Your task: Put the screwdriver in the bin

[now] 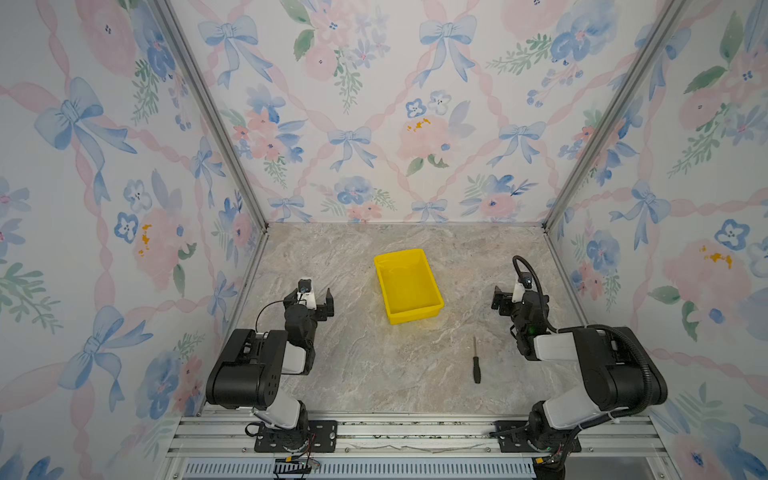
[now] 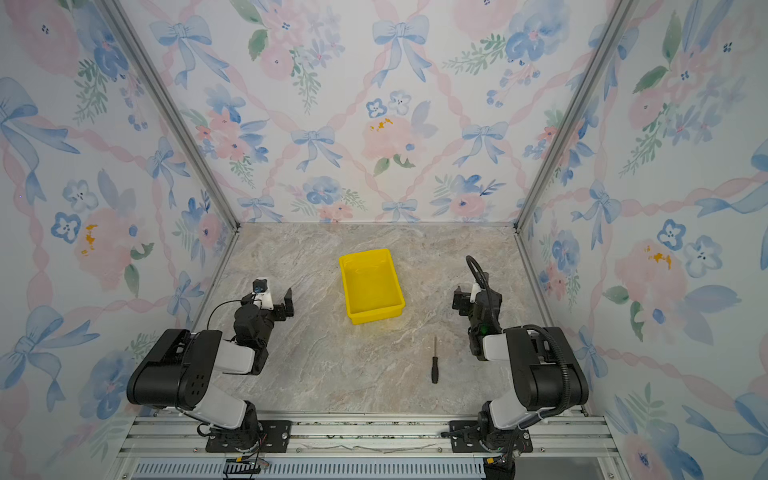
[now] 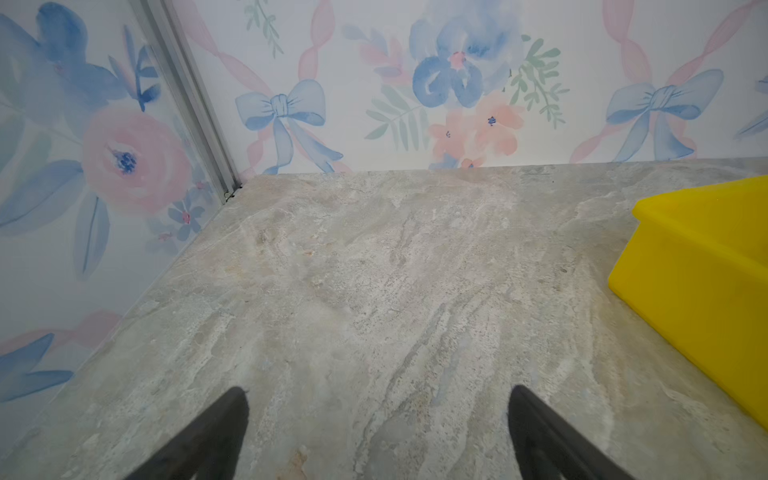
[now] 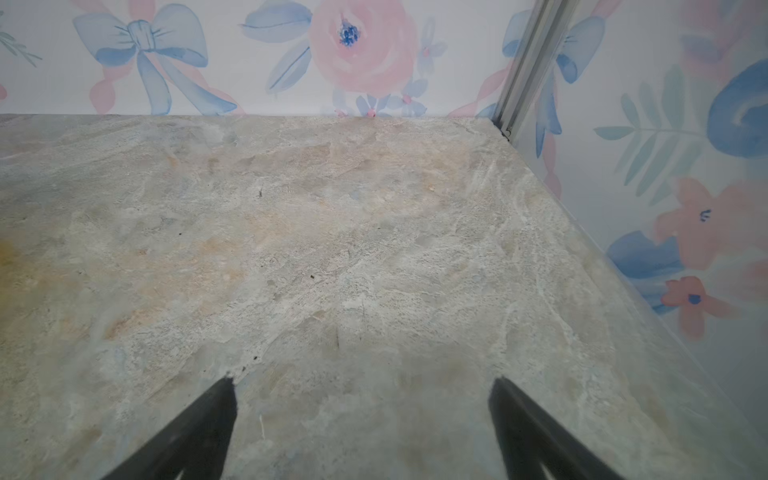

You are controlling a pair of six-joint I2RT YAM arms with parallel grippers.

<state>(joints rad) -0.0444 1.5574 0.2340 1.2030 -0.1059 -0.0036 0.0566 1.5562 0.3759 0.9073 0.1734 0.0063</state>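
Behind the right gripper (image 4: 364, 380), toward that arm's base and a little to its inner side, the screwdriver (image 1: 476, 361) lies flat on the table (image 1: 374, 365). Its black handle is at the base end and its shaft points toward the back wall. The bin stands between the two grippers, well apart from the screwdriver, and appears empty.

Jaw state: the right gripper's jaws stand wide apart and hold nothing. The left gripper (image 3: 378, 390) shows the same: jaws spread, nothing between them.

Step in hand: judged from this layout, the pick has not yet begun. The right arm is the nearer one. The next move calls for drawing the right jaws back over the handle and setting them across its long axis. They must then descend almost to the table, since the tool is slim and lies low.

View coverage: both top views show the screwdriver, the bin and both arms. The left wrist view shows only a side wall of the bin and bare table. The right wrist view shows bare table and wallpaper only. Neither wrist view shows the screwdriver.
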